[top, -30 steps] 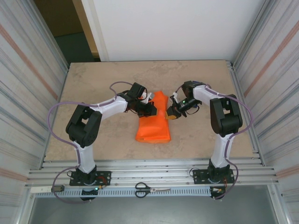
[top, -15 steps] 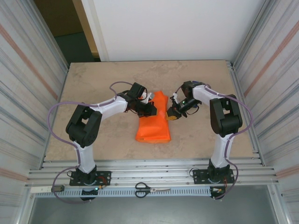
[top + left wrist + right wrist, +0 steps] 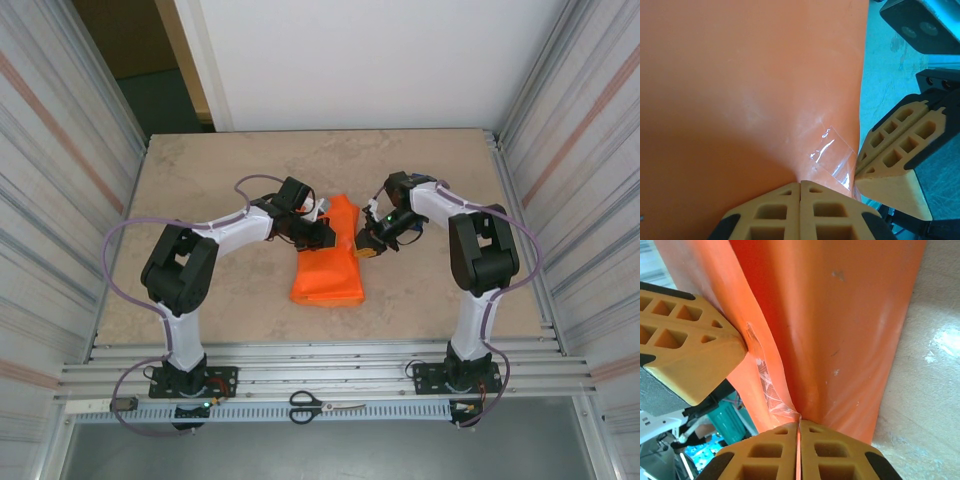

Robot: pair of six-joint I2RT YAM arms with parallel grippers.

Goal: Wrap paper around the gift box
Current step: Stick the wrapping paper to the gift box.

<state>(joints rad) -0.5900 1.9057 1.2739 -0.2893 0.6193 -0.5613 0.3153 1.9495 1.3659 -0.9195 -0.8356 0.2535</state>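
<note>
The left claw [image 3: 800, 185] is pinched shut on the paper [image 3: 730, 90] from 9 o'clock, the right claw [image 3: 799, 426] from 3 o'clock.

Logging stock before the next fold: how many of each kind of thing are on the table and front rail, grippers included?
orange paper, folded into a bundle: 1
clear tape strip, stuck on the paper: 1
scissors, on the front rail: 1
grippers, left gripper and right gripper: 2
Total: 5
</note>
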